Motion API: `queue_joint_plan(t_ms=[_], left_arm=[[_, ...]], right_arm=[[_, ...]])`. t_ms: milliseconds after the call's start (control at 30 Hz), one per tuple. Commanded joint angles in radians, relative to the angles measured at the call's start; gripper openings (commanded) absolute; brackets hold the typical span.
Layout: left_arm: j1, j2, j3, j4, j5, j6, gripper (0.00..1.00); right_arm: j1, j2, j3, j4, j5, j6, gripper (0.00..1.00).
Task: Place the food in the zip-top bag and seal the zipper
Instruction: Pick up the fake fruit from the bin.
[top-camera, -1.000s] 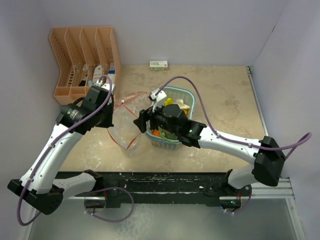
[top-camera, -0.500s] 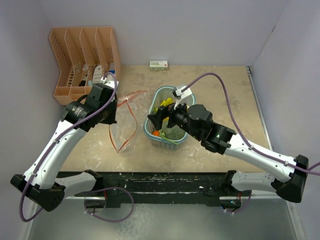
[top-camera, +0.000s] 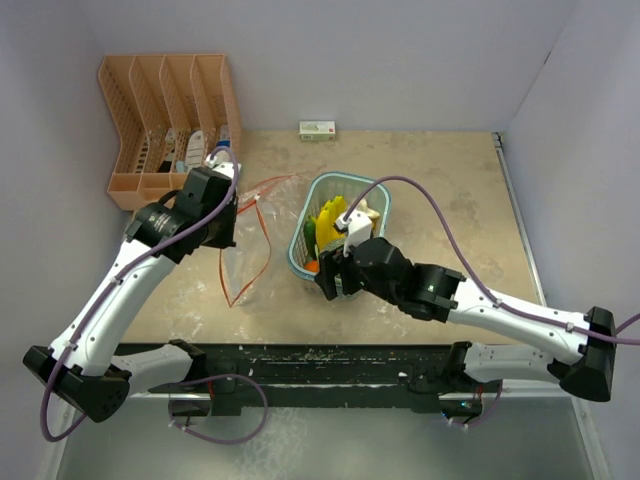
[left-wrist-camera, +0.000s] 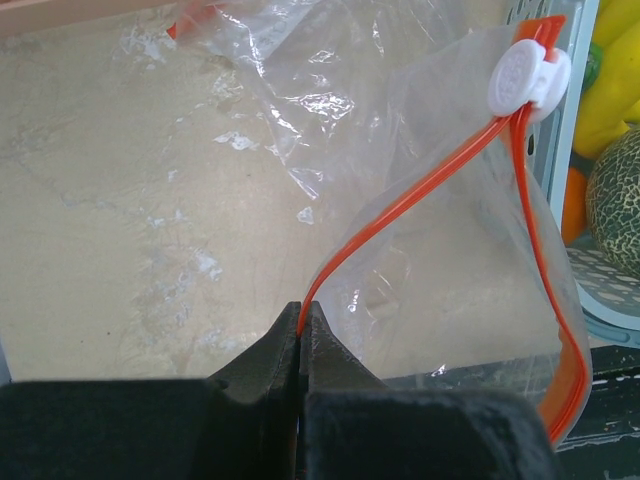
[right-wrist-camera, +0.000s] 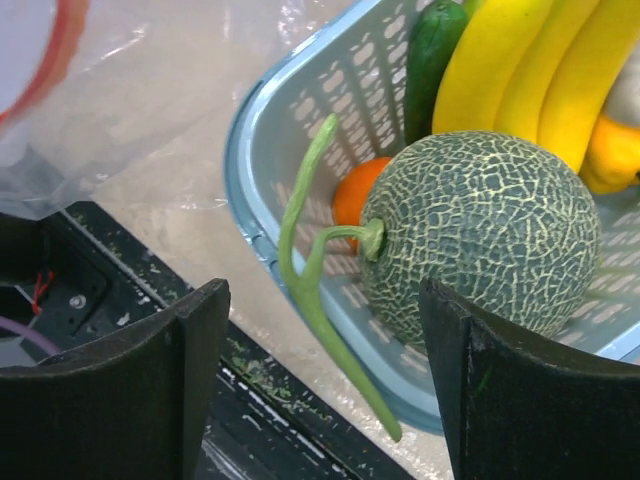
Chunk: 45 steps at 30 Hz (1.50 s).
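The clear zip-top bag (top-camera: 245, 262) with an orange zipper lies left of the light blue mesh basket (top-camera: 375, 190). My left gripper (top-camera: 230, 220) is shut on the bag's zipper edge (left-wrist-camera: 330, 270). The white slider (left-wrist-camera: 527, 78) sits at the zipper's far end. In the basket lie a round green netted melon with a long stem (right-wrist-camera: 480, 230), a small orange fruit (right-wrist-camera: 352, 200), yellow bananas (right-wrist-camera: 520, 60) and a long green vegetable (right-wrist-camera: 432, 60). My right gripper (right-wrist-camera: 325, 300) is open and empty, at the basket's near left corner (top-camera: 330, 282), with the melon's stem between the fingers.
An orange file organizer (top-camera: 165, 110) stands at the back left. A small white and green box (top-camera: 318, 130) lies by the back wall. The black front rail (top-camera: 330, 362) runs along the table's near edge, just below my right gripper.
My right gripper has moved from the bag's mouth over the basket and down to its near left corner. My left gripper kept hold of the zipper and shifted slightly back and right.
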Motion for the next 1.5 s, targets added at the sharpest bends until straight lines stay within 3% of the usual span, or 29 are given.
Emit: queue_joint_plan(t_ms=[0,100,367,600,667,767,1233,1467], left_arm=[[0.007,-0.017,0.001,0.035,0.01,0.01,0.0],[0.008,-0.03,-0.004,0.035,0.014,0.008,0.0],[0.008,-0.041,-0.019,0.036,0.023,0.006,0.0],[0.008,-0.049,-0.02,0.035,0.027,0.008,0.0],[0.008,-0.055,-0.022,0.034,0.027,0.008,0.0],[0.008,-0.058,-0.024,0.033,0.028,0.008,0.0],[0.007,-0.061,-0.038,0.035,0.04,0.006,0.0],[0.007,-0.06,-0.048,0.044,0.044,0.003,0.0]], right_arm=[[0.017,-0.038,-0.005,0.008,0.003,0.032,0.75],[0.018,-0.02,-0.017,0.022,0.01,0.041,0.65],[0.018,0.044,-0.007,0.052,0.041,0.051,0.51],[0.017,0.036,0.0,0.034,0.079,0.075,0.1],[0.018,0.024,0.014,0.002,0.107,0.088,0.04],[0.018,-0.006,0.035,-0.033,0.136,0.091,0.0],[0.018,-0.045,0.281,0.006,0.159,-0.113,0.0],[0.018,-0.024,0.397,0.105,-0.033,-0.212,0.0]])
